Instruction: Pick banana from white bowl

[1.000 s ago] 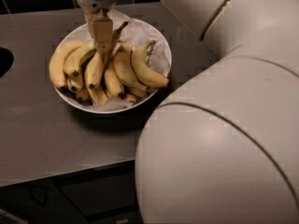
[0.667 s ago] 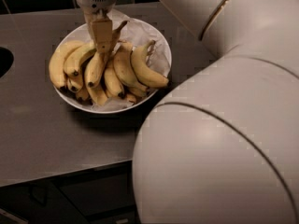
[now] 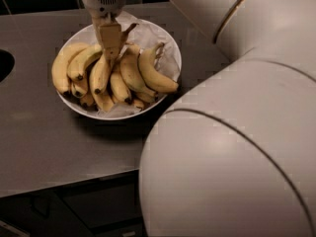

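The white bowl, lined with crinkled white paper, sits on a grey counter and holds several yellow bananas. My gripper hangs straight down from above into the middle of the bunch. It covers the upper part of the long slim banana, whose dark tip points down-left. A brownish stem sticks up to the right of the gripper. A thick, strongly curved banana lies at the right of the bowl, and shorter ones lie at the left and front.
The grey counter runs left and forward of the bowl to its front edge. A dark round opening is at the far left. My arm's large white links fill the right and lower right of the view.
The gripper stays in the bunch at nearly the same spot. The big white arm link in the foreground has shifted slightly to the left. The bananas have not visibly moved.
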### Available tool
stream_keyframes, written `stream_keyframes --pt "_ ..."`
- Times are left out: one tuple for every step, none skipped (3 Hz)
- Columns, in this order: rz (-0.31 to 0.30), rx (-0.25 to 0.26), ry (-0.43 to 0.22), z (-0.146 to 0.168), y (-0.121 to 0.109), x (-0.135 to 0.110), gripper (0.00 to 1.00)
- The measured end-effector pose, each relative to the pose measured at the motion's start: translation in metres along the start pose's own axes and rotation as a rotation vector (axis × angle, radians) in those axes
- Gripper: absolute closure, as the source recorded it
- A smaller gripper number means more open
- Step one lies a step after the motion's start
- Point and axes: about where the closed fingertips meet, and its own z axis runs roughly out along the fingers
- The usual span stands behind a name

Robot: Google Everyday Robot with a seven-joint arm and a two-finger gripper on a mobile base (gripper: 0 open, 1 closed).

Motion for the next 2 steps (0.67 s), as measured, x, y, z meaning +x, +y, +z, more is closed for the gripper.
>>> stream_keyframes --pt "0.016 -0.022 -0.004 0.0045 0.0077 0.0054 0.57" --pt "0.024 -0.041 -0.007 0.0087 0.0134 0.0093 0.73"
